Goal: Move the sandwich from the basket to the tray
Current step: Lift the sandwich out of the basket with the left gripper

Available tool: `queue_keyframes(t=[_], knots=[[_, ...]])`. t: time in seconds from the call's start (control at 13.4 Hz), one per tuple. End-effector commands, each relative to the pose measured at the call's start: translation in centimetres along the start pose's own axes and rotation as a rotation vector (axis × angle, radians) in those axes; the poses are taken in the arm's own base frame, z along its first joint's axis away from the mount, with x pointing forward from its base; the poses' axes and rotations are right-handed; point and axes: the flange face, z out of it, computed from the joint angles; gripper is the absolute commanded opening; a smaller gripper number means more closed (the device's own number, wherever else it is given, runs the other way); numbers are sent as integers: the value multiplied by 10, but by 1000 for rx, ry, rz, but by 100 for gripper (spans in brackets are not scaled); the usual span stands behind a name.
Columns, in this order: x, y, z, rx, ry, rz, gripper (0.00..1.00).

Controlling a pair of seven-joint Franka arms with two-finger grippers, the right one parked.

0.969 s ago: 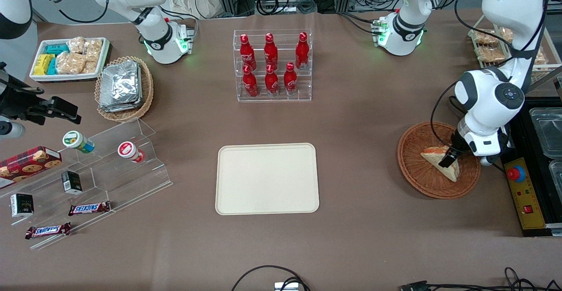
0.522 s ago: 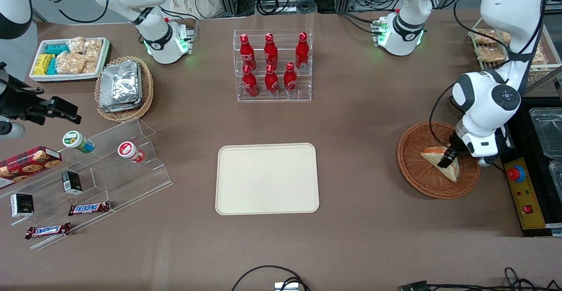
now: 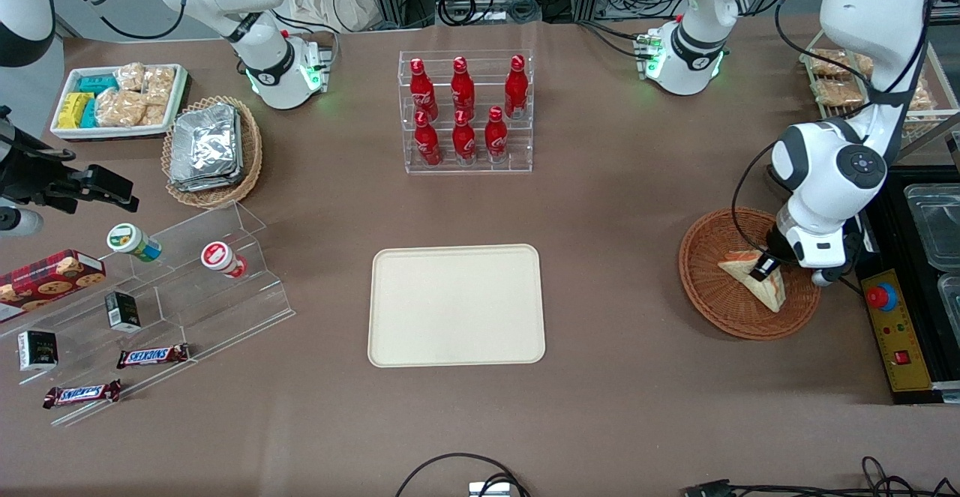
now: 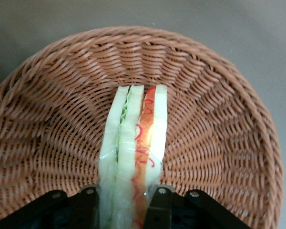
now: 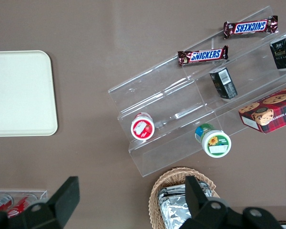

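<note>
The sandwich (image 3: 772, 296) is a pale triangular wedge standing on edge in the reddish-brown wicker basket (image 3: 711, 294), toward the working arm's end of the table. My left gripper (image 3: 763, 267) comes down onto it from above. In the left wrist view, the black fingers (image 4: 159, 200) press both flat bread faces of the sandwich (image 4: 136, 129), so the gripper (image 4: 124, 194) is shut on it. Red and green filling shows along its edge, and the basket (image 4: 214, 138) weave lies all around it. The cream tray (image 3: 456, 306) lies flat at mid-table with nothing on it.
A clear rack of red bottles (image 3: 465, 111) stands farther from the front camera than the tray. A black box with a red button (image 3: 883, 296) sits beside the basket. Clear stepped shelves with snacks (image 3: 150, 294) and a tan basket of foil packets (image 3: 210, 148) lie toward the parked arm's end.
The wrist and gripper have shifted slightly downward over the sandwich. The sandwich stays in the basket, hardly moved.
</note>
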Motion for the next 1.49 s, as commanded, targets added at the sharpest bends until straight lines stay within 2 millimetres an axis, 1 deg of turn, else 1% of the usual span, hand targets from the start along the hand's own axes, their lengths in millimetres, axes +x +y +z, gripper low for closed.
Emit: queue_keyframes(t=[0.0, 0.07, 0.22, 0.52, 0.6, 0.67, 0.82, 0.97, 1.19, 1.27, 1.34, 1.42], knots=[[-4, -1, -42, 27, -19, 144, 22], [-4, 0, -55, 36, -30, 197, 22], [-8, 9, -79, 33, -29, 316, 22], [-29, 40, -118, 32, -37, 541, 22], [-34, 49, -131, 35, -39, 592, 22], [-42, 61, -145, 39, -45, 640, 22], [-55, 88, -181, 52, -60, 695, 22], [-70, 120, -213, 67, -85, 754, 22], [-95, 158, -251, 55, -74, 793, 22], [-106, 171, -263, 53, -77, 810, 22], [-116, 187, -272, 37, -73, 833, 22], [-122, 203, -279, 12, -66, 820, 22]])
